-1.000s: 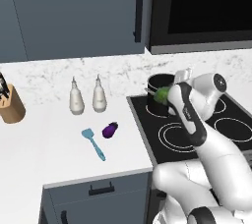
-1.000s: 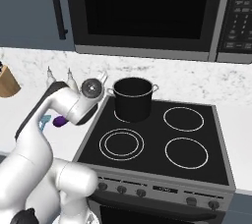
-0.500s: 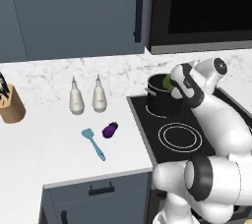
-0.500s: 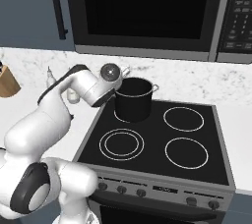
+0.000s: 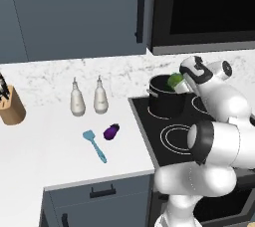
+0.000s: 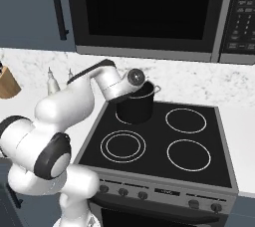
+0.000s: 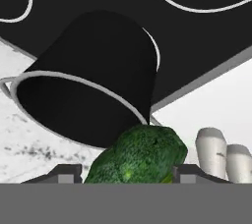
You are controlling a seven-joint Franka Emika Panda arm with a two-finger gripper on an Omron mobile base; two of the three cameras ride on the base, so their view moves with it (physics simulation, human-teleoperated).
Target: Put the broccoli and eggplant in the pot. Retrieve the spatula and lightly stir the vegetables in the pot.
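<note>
The black pot [image 5: 164,100] stands on the stove's back-left burner, its silvery rim [image 7: 74,88] and dark inside open to the hand view. My gripper [image 5: 179,83] hangs just above the pot's right rim, shut on the green broccoli [image 5: 175,79]. In the hand view the broccoli [image 7: 140,156] sits between my two fingertips [image 7: 66,173], just short of the pot's mouth. The purple eggplant [image 5: 111,131] lies on the white counter left of the stove. The light-blue spatula [image 5: 94,145] lies beside it. From the right base camera, my wrist partly covers the pot [image 6: 135,110].
Two white bottles [image 5: 77,99] [image 5: 101,97] stand on the counter behind the eggplant, also in the hand view [image 7: 211,152]. A wooden knife block [image 5: 10,104] is at the far left. The black cooktop [image 6: 164,141] has three other burners; a microwave hangs above.
The arm has swung back over the stove with the broccoli, from near the cooktop's left edge to just above the pot's rim. Eggplant and spatula have not moved.
</note>
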